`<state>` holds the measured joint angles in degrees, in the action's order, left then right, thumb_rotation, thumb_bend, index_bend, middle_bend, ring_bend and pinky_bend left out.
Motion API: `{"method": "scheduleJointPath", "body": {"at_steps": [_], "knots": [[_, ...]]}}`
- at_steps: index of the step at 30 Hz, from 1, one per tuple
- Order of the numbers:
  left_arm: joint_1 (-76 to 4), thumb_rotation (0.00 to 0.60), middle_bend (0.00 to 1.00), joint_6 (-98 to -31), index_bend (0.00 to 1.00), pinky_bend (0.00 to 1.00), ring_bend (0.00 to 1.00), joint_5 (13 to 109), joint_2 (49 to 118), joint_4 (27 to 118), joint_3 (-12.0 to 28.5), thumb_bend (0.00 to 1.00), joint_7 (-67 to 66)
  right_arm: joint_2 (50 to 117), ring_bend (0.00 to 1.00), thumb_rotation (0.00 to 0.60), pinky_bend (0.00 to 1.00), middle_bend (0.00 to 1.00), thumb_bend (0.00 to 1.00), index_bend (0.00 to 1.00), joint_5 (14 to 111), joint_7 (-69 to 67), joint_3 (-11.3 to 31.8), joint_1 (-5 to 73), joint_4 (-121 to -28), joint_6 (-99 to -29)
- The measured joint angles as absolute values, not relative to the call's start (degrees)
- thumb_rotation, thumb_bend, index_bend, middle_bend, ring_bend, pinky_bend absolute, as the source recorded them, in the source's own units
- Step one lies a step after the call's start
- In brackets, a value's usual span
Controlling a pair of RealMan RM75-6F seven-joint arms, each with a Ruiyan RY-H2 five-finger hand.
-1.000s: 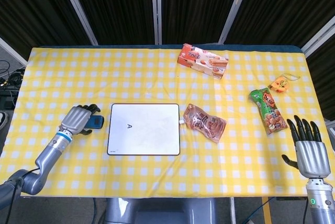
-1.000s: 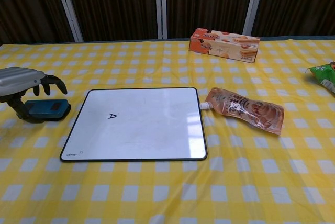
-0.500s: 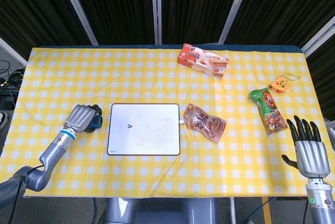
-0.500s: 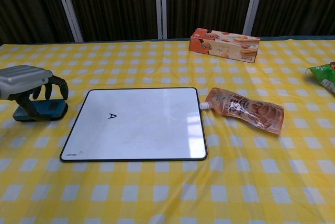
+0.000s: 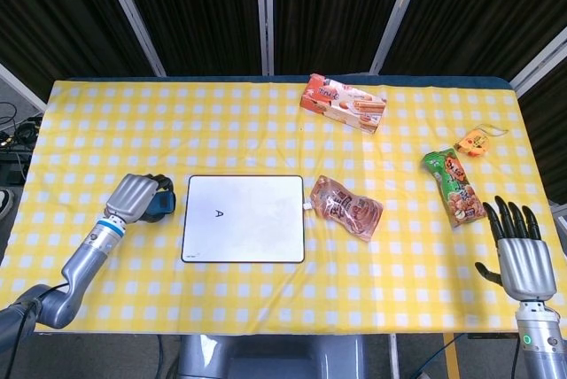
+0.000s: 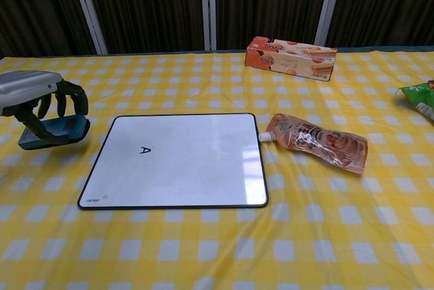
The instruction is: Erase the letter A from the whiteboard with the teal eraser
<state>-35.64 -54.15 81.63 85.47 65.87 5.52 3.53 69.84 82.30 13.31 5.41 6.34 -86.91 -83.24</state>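
Note:
The whiteboard lies flat on the checked cloth, with a small black letter A on its left half. Just left of the board, my left hand grips the teal eraser, fingers wrapped over its top. In the chest view the eraser is tilted, with its right end raised off the cloth. My right hand hangs at the table's near right corner, fingers spread, holding nothing. It does not show in the chest view.
A brown snack pouch lies right of the board. An orange biscuit box stands at the back. A green snack bag and a small orange item lie at the right.
My left hand closed its fingers over the eraser and lifted it slightly off the cloth, tilting it. The right hand has hardly moved.

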Motion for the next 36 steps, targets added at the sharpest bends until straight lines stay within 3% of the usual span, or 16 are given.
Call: {"method": "scheduleJointPath", "body": {"at_steps": [6,12,24,36], "knots": [[-37.25,0.600,0.40,-57.04,0.55,0.58,0.52,84.32,84.84,70.58,7.07,0.32,10.38,70.11,0.00,0.600,0.00,0.00,0.00,0.00,82.16,13.81,5.34,6.51,-86.80,-82.96],[-40.94,0.600,0.40,-56.35,0.57,0.58,0.52,85.29,89.31,69.91,8.50,0.32,13.95,70.25,0.00,0.600,0.00,0.00,0.00,0.00,81.80,13.98,5.35,6.59,-86.58,-82.69],[-46.20,0.600,0.42,-51.96,0.59,0.60,0.54,83.94,100.15,61.18,8.87,0.32,14.28,70.12,0.00,0.600,0.00,0.00,0.00,0.00,80.13,13.06,5.68,6.40,-85.49,-82.11],[-46.60,0.600,0.44,-51.66,0.63,0.60,0.55,83.32,104.46,51.42,7.88,0.35,19.72,70.07,0.00,0.600,0.00,0.00,0.00,0.00,80.07,12.77,5.61,6.32,-85.53,-82.14]]}}
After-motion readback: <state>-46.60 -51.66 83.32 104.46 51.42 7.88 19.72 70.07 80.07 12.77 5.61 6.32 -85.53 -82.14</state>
